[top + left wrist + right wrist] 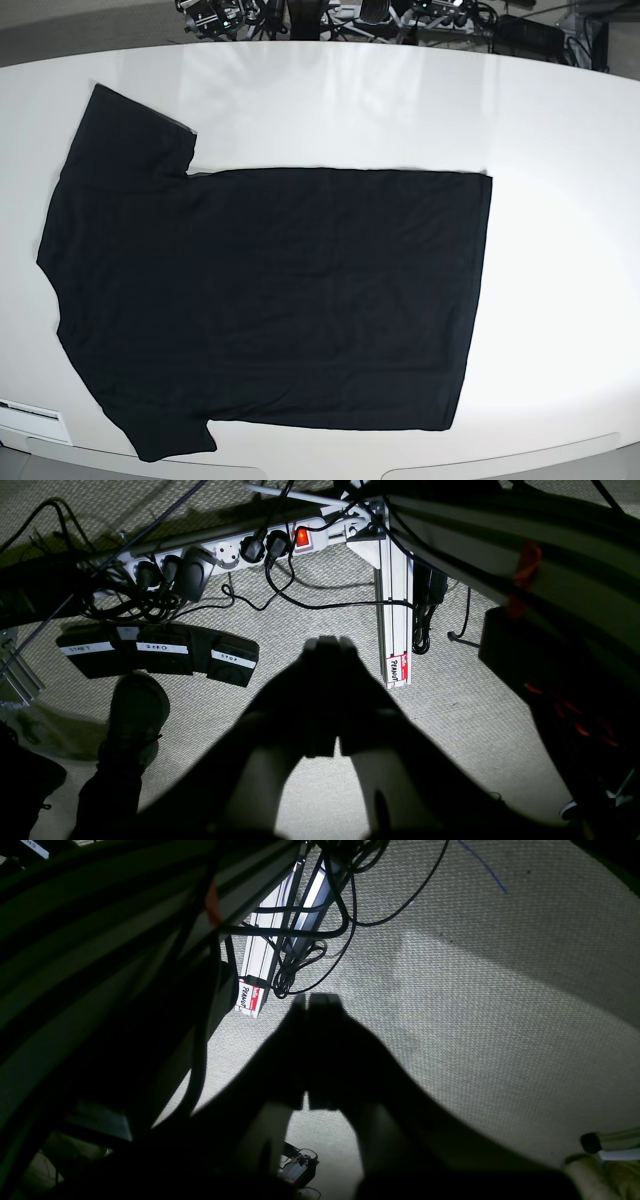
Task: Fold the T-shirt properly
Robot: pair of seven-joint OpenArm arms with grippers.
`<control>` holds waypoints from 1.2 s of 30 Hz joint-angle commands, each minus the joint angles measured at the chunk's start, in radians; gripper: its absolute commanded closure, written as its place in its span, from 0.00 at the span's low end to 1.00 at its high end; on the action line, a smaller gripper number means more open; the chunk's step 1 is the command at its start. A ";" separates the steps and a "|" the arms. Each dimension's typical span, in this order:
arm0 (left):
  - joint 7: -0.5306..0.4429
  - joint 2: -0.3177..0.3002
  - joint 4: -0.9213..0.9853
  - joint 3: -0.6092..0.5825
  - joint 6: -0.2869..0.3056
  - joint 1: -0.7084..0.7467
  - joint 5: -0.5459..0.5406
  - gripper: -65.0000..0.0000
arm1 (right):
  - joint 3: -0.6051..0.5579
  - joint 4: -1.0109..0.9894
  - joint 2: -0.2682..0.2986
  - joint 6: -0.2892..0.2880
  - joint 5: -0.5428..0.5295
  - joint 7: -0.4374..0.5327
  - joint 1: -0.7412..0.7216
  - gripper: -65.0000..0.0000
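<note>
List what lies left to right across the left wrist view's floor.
Shoe → pedals → left gripper → "PEANUT" rail → black box.

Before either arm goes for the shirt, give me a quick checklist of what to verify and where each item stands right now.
1. Large black cloth T-shirt lies spread flat on the white table: ok.
2. Shirt fully on the table: cannot tell, lower sleeve reaches the near edge.
3. Nothing lying on the shirt: ok.
4. Left claw empty and shut: ok.
5. Right claw empty and shut: ok.
6. Arms over the table: not ok, both wrist views show carpet floor.
</note>
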State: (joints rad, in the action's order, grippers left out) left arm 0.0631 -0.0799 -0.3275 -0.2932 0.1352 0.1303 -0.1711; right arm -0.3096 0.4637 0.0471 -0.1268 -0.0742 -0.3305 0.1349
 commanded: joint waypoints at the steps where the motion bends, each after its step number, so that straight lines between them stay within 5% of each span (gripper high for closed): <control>1: -0.003 -0.001 -0.006 0.000 0.006 0.005 0.006 1.00 | 0.002 0.008 0.000 -0.004 0.005 -0.006 -0.002 1.00; 16: 0.012 -0.001 -0.023 0.000 0.011 0.005 0.006 1.00 | 0.002 0.009 0.000 -0.005 0.005 -0.030 -0.002 1.00; 19: 0.112 -0.006 -0.055 0.000 0.049 0.009 0.008 1.00 | 0.002 0.034 0.002 -0.007 0.005 -0.143 0.004 1.00; 22: 0.312 -0.031 -0.145 0.000 0.074 0.054 0.017 1.00 | 0.002 0.103 0.024 -0.080 0.004 -0.285 0.071 1.00; 26: 0.466 -0.097 -0.413 0.000 0.074 0.228 0.010 1.00 | 0.002 0.282 0.086 -0.133 -0.008 -0.318 0.268 1.00; 31: 0.470 -0.237 -0.841 0.000 0.074 0.511 0.002 1.00 | 0.002 0.627 0.172 -0.195 -0.108 -0.405 0.560 1.00; 36: 0.469 -0.419 -1.255 0.002 0.026 0.788 0.004 1.00 | 0.002 1.030 0.259 -0.168 -0.128 -0.442 0.834 1.00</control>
State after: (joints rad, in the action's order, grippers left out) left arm 0.5335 -0.4976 -1.5803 -0.2909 0.1448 0.9016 -0.1558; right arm -0.3092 1.4952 0.2996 -0.2882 -0.1951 -0.7593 0.9474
